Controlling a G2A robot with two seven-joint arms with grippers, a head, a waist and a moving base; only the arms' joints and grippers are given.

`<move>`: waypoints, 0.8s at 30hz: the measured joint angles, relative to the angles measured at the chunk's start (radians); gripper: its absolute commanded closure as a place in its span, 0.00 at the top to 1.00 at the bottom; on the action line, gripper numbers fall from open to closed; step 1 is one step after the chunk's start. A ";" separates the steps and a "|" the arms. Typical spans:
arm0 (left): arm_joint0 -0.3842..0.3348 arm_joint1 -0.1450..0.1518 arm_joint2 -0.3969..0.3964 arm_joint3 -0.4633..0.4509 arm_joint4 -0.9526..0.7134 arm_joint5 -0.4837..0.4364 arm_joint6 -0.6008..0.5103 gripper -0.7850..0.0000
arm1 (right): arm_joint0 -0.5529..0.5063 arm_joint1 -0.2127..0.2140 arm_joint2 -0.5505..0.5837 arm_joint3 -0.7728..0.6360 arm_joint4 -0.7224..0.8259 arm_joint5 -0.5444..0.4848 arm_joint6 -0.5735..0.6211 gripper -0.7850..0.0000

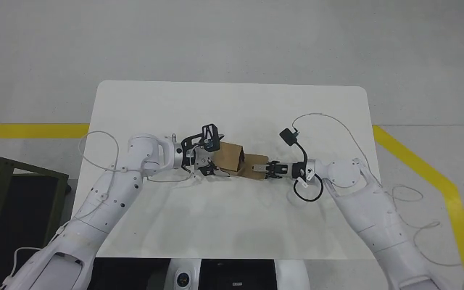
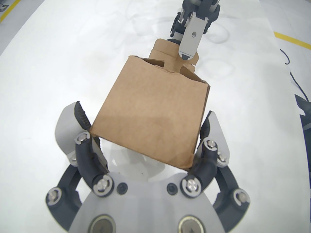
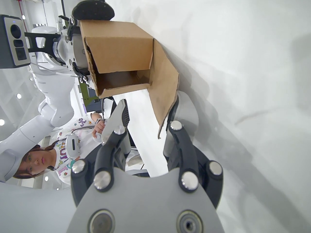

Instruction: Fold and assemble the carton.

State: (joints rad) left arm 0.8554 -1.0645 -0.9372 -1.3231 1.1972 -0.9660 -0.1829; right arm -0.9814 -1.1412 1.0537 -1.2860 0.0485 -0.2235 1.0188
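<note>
Carton [image 1: 232, 156] on table [image 1: 290, 109], left gripper [image 2: 144, 120] fingers open around its body, right gripper [image 3: 150, 110] fingers spread astride an end flap [image 3: 165, 86]

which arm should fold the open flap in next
Right. The right gripper sits open at the open end of the carton, with the loose flap between its fingers, so it can probably push it shut. The left gripper is open around the other end.

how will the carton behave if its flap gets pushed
Probably light: the carton is thin cardboard, empty inside. Its open flap would likely fold at the crease rather than resist. With the left hand open around its sides, the body could shift.
</note>
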 measured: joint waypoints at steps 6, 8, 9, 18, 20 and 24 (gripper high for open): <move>-0.001 0.000 -0.002 0.002 0.001 0.001 0.001 1.00 | 0.033 -0.010 -0.026 0.010 0.024 -0.027 0.004 0.40; -0.001 0.000 -0.002 0.002 0.002 0.001 0.001 1.00 | 0.040 -0.011 -0.032 0.004 0.027 -0.031 0.008 0.40; -0.001 0.000 -0.002 0.002 0.003 0.000 0.001 1.00 | 0.044 -0.013 -0.036 0.000 0.030 -0.033 0.010 0.40; -0.001 -0.001 -0.001 0.001 0.009 -0.006 -0.001 1.00 | 0.091 -0.030 -0.088 0.021 0.037 -0.040 0.015 0.41; -0.001 0.000 -0.003 0.002 0.009 -0.006 -0.002 1.00 | 0.101 -0.034 -0.097 0.030 0.041 -0.046 0.014 0.42; -0.001 0.000 -0.004 0.005 0.011 -0.008 -0.005 1.00 | 0.121 -0.040 -0.108 0.046 0.048 -0.061 0.012 0.46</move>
State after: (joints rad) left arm 0.8540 -1.0645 -0.9411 -1.3185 1.2082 -0.9741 -0.1882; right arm -0.8608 -1.1808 0.9452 -1.2399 0.0968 -0.2844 1.0312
